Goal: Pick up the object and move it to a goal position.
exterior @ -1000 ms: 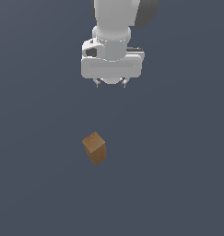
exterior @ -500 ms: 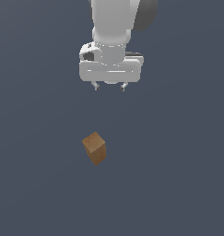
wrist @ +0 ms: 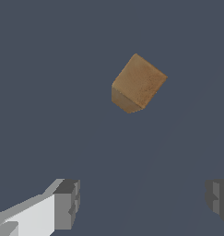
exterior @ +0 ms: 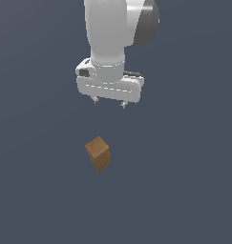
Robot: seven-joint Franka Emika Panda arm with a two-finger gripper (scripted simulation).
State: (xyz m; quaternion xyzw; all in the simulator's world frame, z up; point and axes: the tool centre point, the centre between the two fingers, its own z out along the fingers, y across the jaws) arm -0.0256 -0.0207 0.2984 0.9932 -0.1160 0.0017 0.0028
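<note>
I am holding the white claw (exterior: 108, 103) spread wide and empty above the small tan-brown wood-like block (exterior: 98, 152), which is sitting alone on the grey tabletop (exterior: 184, 190), so the jaws can straddle it.

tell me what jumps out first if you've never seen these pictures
The big white arm with its end effector hanging in the upper middle of the exterior view, its fingers spread wide apart. Below it sits the only other thing, a small tan-brown block, alone on the plain dark grey floor, untouched and turned at an angle to the fingers.
</note>
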